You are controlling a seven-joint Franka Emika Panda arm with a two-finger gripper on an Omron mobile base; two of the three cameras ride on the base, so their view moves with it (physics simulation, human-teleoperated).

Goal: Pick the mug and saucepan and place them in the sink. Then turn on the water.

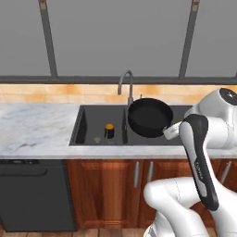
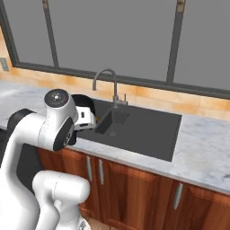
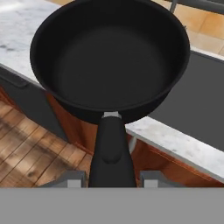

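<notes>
The black saucepan (image 1: 149, 117) hangs tilted in the air over the right part of the sink (image 1: 90, 121), its open side facing the left base camera. My gripper (image 3: 112, 179) is shut on the saucepan's thick handle (image 3: 112, 151), with a finger on each side. In the hand view the saucepan (image 3: 109, 57) looms over the counter's front edge. The small dark mug (image 1: 109, 130) with its orange top stands upright on the sink floor, left of the pan. The grey tap (image 1: 125, 83) has no water under it. In the right base view my arm hides most of the saucepan (image 2: 84, 101).
White marble counter (image 1: 37, 127) runs on both sides of the sink (image 2: 148, 130). A dark dishwasher front (image 1: 34, 194) sits below at the left, with wooden cabinet doors (image 1: 106, 185) under the sink. The tap (image 2: 105, 74) rises at the basin's back edge, below the windows.
</notes>
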